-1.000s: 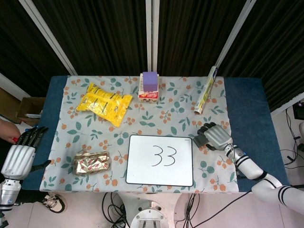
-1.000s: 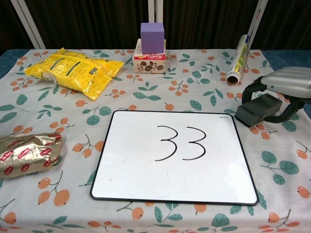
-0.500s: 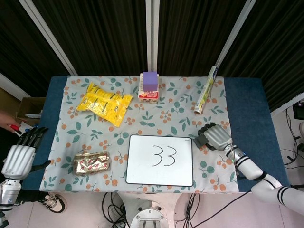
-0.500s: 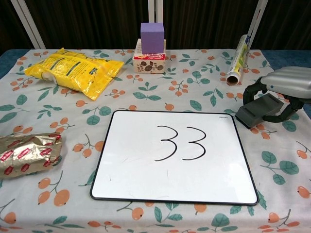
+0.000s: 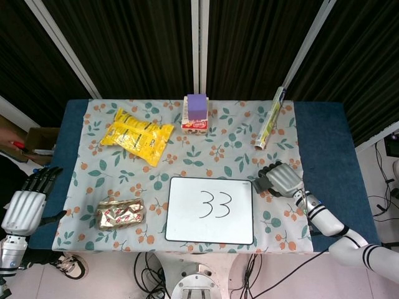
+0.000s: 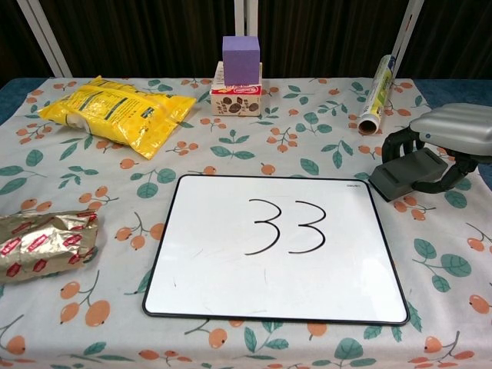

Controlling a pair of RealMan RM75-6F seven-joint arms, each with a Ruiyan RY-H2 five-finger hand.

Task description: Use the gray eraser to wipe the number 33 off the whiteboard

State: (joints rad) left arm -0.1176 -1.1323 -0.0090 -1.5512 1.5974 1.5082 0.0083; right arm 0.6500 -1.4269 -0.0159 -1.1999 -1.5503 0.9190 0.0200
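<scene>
At three o'clock on the floral tabletop [image 6: 231, 154], the right hand [image 6: 453, 134] grips the gray eraser [image 6: 406, 174], which hangs tilted just off the upper right corner of the whiteboard [image 6: 231, 284]. The number 33 [image 6: 286, 227] stands unwiped at the board's centre. At nine o'clock, off the tabletop's edge, the left hand [image 5: 25, 208] hangs with fingers extended, holding nothing. A yellow snack bag [image 6: 115, 111] lies at eleven o'clock.
</scene>
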